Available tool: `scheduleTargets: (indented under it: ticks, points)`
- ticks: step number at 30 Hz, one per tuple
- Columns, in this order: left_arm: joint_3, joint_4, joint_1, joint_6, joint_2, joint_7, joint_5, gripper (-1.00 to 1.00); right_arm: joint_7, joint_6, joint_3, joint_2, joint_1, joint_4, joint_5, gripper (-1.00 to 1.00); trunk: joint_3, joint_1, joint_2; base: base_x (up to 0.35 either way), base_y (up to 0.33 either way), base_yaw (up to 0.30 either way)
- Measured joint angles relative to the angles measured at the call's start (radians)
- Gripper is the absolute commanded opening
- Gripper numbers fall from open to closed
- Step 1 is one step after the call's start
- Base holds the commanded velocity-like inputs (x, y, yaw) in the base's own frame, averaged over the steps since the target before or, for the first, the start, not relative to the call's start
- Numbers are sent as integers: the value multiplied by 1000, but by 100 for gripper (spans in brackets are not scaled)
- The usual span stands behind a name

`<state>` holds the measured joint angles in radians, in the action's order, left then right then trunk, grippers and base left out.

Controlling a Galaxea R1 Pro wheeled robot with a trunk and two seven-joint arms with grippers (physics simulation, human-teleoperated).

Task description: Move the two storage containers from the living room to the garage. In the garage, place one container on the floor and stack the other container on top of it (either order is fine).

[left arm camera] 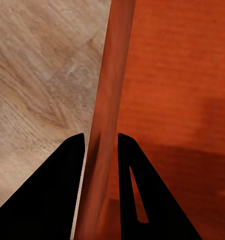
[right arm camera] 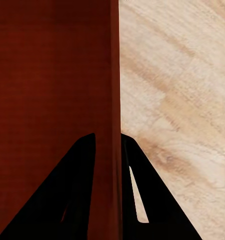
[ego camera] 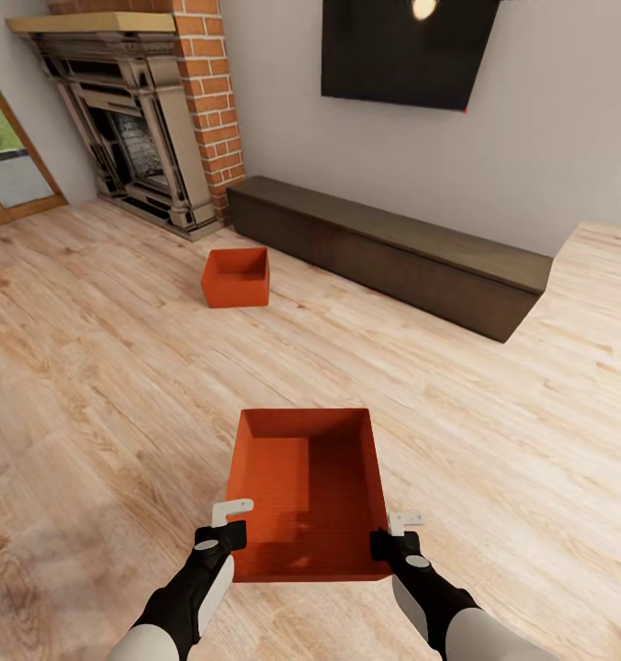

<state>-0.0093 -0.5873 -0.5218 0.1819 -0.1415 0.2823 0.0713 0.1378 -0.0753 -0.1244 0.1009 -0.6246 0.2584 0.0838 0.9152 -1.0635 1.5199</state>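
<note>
Right now my left gripper (left arm camera: pixel 101 150) and right gripper (right arm camera: pixel 108 147) each pinch a side wall of the near storage container (ego camera: pixel 309 487); the far storage container (ego camera: pixel 237 276) sits by the fireplace (ego camera: pixel 131 138). Next, I judge, carry this one to the garage.

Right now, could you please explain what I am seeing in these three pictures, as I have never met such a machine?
This is a simulated two-armed robot. The large picture comes from its head camera, looking down over both arms at a wood floor. The other two come from cameras by each gripper. The left gripper pinches one side wall of the near container; its dark fingers sit either side of that wall. The right gripper pinches the opposite wall the same way. A second container sits further off on the floor, near a bench and fireplace, below a TV.
</note>
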Motion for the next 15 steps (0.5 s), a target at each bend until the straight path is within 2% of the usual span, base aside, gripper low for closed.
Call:
scheduleTargets:
  ticks: [15]
  points:
    - [0,0,0,0,1,0,2,-100,0,0,-1,0,0,0,1,-100,-47,58,-105,0,0,0]
